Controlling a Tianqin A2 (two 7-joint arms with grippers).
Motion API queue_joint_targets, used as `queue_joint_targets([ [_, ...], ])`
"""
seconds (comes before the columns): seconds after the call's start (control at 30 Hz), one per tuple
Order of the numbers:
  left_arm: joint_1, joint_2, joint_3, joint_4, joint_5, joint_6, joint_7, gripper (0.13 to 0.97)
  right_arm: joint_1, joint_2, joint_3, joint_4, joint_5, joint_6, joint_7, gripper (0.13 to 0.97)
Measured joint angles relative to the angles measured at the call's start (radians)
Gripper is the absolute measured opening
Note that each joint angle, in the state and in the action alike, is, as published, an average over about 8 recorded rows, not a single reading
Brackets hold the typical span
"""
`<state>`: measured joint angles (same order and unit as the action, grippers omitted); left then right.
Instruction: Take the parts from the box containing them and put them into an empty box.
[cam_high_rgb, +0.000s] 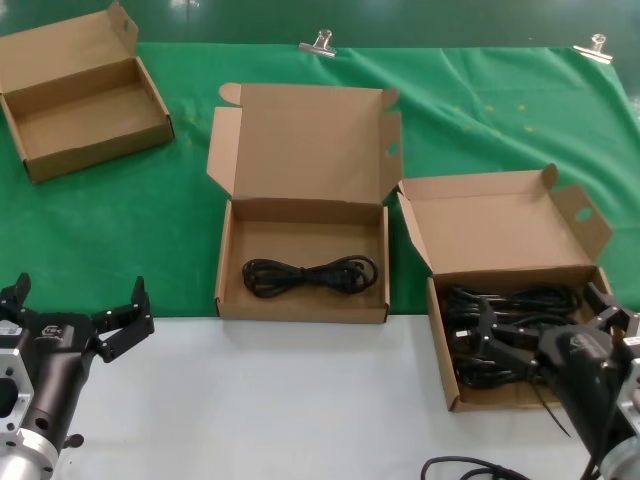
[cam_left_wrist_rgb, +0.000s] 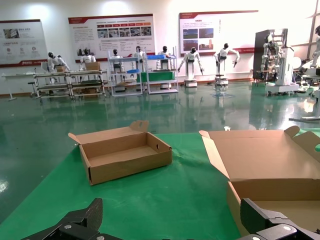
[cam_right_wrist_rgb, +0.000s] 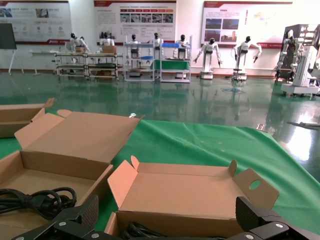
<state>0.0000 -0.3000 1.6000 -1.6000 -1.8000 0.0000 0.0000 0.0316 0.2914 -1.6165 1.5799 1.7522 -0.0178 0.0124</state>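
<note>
The deeper box with the short lid (cam_high_rgb: 500, 225) stands at the right and holds several black cable bundles (cam_high_rgb: 520, 300). My right gripper (cam_high_rgb: 545, 315) is open just above them, one finger to each side; the right wrist view shows this box's lid (cam_right_wrist_rgb: 190, 192) and a cable (cam_right_wrist_rgb: 137, 231) between the open fingers (cam_right_wrist_rgb: 90, 210). The shallow box with the tall lid (cam_high_rgb: 225, 260) stands in the middle and holds one coiled cable (cam_high_rgb: 310, 275), also in the right wrist view (cam_right_wrist_rgb: 35, 200). My left gripper (cam_high_rgb: 80, 295) is open and empty, low at the front left.
A third open box (cam_high_rgb: 90, 105) sits at the far left on the green cloth (cam_high_rgb: 500, 110), also in the left wrist view (cam_left_wrist_rgb: 125, 155). Two metal clips (cam_high_rgb: 318, 43) hold the cloth's back edge. White tabletop (cam_high_rgb: 300, 400) lies in front. A black wire loop (cam_high_rgb: 470, 468) lies at the front right.
</note>
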Motion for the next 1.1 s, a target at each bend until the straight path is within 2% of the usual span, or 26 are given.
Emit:
queue_joint_targets([
  [1.1,0.0,0.0,0.0,0.0,0.0,0.0,0.0,0.966,0.0,0.0,0.0,0.0,0.0,0.0,0.0,0.966],
])
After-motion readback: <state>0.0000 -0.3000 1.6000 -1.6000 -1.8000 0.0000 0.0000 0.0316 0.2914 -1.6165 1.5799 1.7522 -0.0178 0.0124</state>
